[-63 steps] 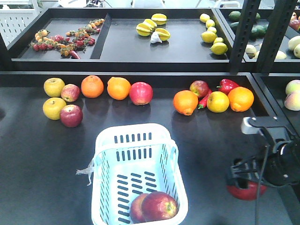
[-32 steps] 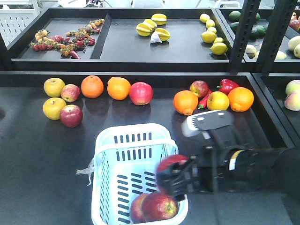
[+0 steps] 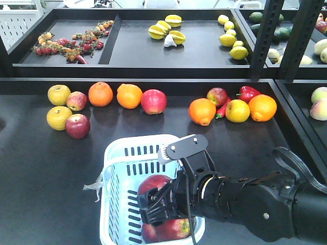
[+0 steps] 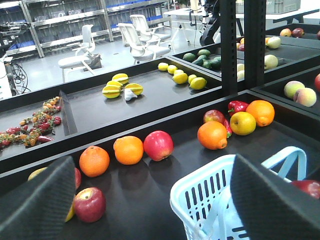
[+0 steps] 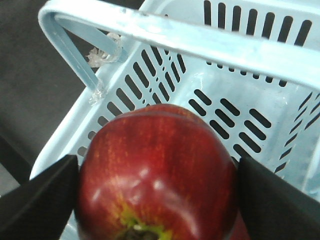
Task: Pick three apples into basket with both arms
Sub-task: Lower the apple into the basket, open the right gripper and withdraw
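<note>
- Black shelving (image 3: 46, 168) makes up the scene: a dark counter holding a row of loose fruit, with a tray tier (image 3: 153, 56) of starfruit and lemons behind it and office chairs visible beyond in my left wrist view.
- Basket (image 3: 122, 153) — pale blue-white, slotted — stands on the counter in front of me; two dark-red apples (image 3: 171, 229) already lie on its floor at the near end.
- Right gripper (image 3: 153, 200) hangs over the basket's opening, clamped on the held apple (image 5: 157, 175), one pad on each flank, stem end facing my wrist camera.
- Handling, as I judge it: the apple is firm and fairly weighty, its waxy skin glossy and likely slick, and it would bruise if dropped from height. Opposing pads across the widest girth are the sound hold — which is how I have it.
- Left gripper (image 4: 150, 200) shows only its two dark pads at the frame edges, set wide apart with nothing between them; it is released.
- Front view alone shows the two apples at rest in the basket and my right arm (image 3: 255, 204) reaching across the right-hand rim.
- Right wrist view alone shows the swing handle (image 5: 190, 37) crossing beyond the held apple, and the yellowish streaks at its stem.
- Left wrist view shows the basket's far wall from the side, and the pink-red apple (image 4: 158, 145) among oranges on the counter.
</note>
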Tool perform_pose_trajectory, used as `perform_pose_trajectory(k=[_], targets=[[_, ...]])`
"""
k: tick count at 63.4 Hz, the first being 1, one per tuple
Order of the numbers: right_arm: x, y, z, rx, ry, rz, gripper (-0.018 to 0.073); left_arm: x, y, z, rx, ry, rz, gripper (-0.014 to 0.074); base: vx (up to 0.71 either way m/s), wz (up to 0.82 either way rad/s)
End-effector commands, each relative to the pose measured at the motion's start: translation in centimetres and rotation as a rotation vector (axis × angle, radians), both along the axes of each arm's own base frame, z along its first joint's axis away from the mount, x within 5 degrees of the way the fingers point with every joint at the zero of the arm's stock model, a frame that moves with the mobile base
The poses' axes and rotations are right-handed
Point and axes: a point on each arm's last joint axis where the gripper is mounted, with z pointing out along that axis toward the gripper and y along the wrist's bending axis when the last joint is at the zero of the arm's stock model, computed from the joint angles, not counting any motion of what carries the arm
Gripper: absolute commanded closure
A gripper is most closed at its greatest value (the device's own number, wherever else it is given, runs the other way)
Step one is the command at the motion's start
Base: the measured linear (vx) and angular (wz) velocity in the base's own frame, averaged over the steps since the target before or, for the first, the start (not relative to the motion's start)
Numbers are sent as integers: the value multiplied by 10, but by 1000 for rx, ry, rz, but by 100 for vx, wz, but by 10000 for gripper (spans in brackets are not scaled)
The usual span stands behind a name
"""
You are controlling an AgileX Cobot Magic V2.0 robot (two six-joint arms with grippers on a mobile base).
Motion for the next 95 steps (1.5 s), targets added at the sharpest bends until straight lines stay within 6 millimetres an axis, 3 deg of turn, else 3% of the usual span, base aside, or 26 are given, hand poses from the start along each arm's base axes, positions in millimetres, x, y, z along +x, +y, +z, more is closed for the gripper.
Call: perform_pose_trajectory(k=[1, 13, 34, 45, 57, 71, 81, 95], targets=[[6, 2, 21, 74, -108, -21, -10, 1, 0, 13, -40, -71, 0, 4, 0, 0], [6, 2, 21, 75, -108, -23, -115, 1, 0, 13, -40, -71, 0, 4, 0, 0], [2, -2, 27, 73, -104, -10, -111, 1, 0, 13, -40, -71, 0, 4, 0, 0], [-5, -15, 38, 41, -70, 17, -103, 1, 0, 13, -40, -71, 0, 4, 0, 0], [7, -65, 46, -61, -9, -80, -84, 1, 0, 13, -40, -71, 0, 4, 0, 0], [11, -144, 62, -208, -1, -281, -57, 1, 0, 13, -40, -71, 0, 4, 0, 0], [-6, -182, 80, -214, -9, -428, -45, 1, 0, 13, -40, -71, 0, 4, 0, 0], [-43, -204, 106, -231, -89, -504, -32, 1, 0, 13, -40, -71, 0, 4, 0, 0]])
